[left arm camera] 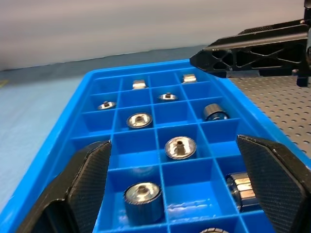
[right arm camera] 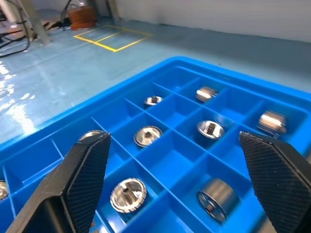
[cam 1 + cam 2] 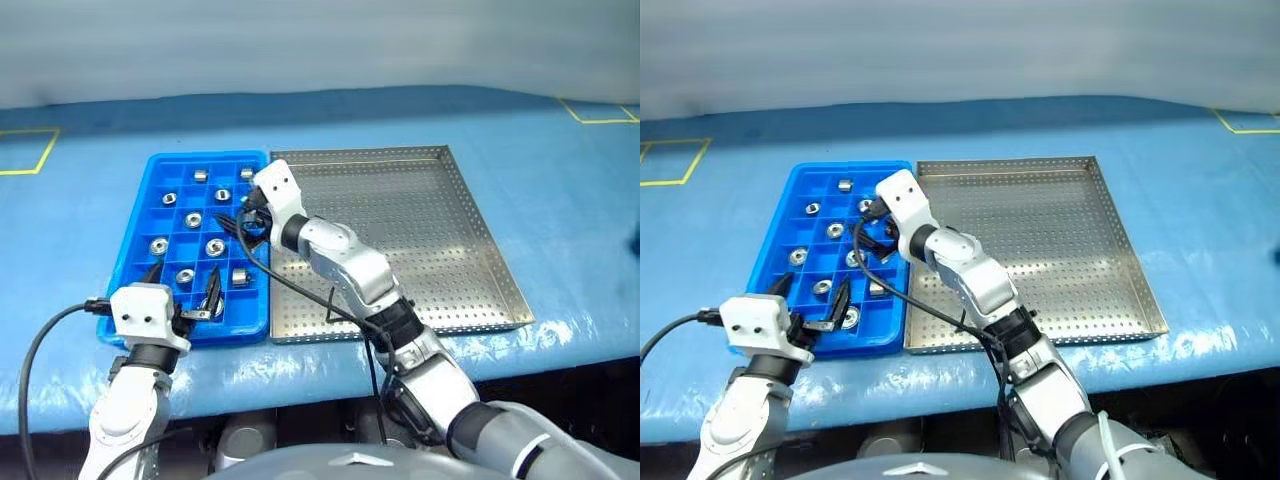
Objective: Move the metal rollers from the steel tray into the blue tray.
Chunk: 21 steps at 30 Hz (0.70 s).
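Two trays are seen side by side on the desk (image 3: 560, 200), which is covered in a blue sheet with yellow tape lines near its far corners. The steel tray (image 3: 420, 200) is the larger of the two; its perforated floor is bare where it can be seen, and the right arm is stretched across its near-left part. Its left rim lies against the blue tray (image 3: 140, 215), whose floor is divided into small square compartments.

The right gripper (image 3: 872, 232) is held over the right-hand columns of the blue tray, about midway along its length, pointed to the robot's left. Its two black fingers (image 2: 77, 179) are spread wide, and nothing is held between them. The left gripper (image 3: 183, 292) is placed at the near end of the blue tray, pointed forward over the nearest rows. Its fingers (image 1: 82, 179) are likewise spread wide, with nothing gripped.

The metal rollers (image 3: 214, 246) are found in the blue tray, scattered one to a compartment. Some are stood on end so that the dark centre hole faces up; a few are laid on their sides. Roughly ten can be counted from the head camera, though the exact number is hidden by the grippers.
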Each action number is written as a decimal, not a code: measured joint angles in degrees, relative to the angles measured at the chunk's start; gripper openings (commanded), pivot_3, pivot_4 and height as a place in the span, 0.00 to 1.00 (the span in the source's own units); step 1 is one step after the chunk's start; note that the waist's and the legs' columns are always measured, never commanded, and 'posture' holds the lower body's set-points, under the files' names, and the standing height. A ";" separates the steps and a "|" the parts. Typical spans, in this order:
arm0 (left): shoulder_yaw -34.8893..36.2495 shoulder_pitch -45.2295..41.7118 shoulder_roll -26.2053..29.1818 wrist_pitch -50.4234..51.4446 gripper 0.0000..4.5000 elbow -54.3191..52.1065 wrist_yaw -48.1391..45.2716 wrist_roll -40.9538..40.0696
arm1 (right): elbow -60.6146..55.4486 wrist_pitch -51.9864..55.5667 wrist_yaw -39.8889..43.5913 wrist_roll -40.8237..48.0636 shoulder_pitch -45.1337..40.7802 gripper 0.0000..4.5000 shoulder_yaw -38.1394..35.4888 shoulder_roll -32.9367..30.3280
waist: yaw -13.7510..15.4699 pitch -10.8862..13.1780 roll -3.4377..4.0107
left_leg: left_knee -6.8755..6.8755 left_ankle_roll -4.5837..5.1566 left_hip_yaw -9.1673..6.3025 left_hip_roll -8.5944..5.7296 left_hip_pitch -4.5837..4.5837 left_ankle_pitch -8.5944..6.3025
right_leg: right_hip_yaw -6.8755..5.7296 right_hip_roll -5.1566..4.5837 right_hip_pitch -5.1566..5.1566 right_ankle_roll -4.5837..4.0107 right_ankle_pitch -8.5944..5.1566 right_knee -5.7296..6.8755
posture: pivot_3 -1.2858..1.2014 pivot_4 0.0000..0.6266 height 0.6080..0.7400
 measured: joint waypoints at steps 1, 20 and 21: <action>-0.04 -1.20 0.48 0.55 1.00 0.41 -0.37 -0.31 | -1.46 0.50 0.02 0.00 1.10 0.99 -0.55 -0.94 | -0.40 0.00 0.00 | 0.01 0.00 0.00 -0.01 -0.01 0.00 | 0.00 -0.01 0.00 0.04 0.03 0.01 | 0.53 0.24 1.00; 0.02 -14.87 3.66 4.36 1.00 9.36 -2.04 -0.20 | -27.56 12.67 -0.20 1.38 23.73 0.99 -6.62 -14.83 | -7.21 -0.03 0.03 | 0.23 0.01 0.26 -0.01 0.21 0.00 | 0.33 0.06 0.14 0.48 0.02 0.16 | 0.48 0.24 1.00; 0.03 -15.04 3.66 4.36 1.00 9.63 -1.99 -0.18 | -28.03 13.10 -0.30 1.39 24.04 0.99 -6.58 -15.03 | -7.29 -0.03 0.03 | 0.24 0.01 0.29 -0.01 0.23 0.00 | 0.37 0.07 0.14 0.50 0.02 0.16 | 0.48 0.24 1.00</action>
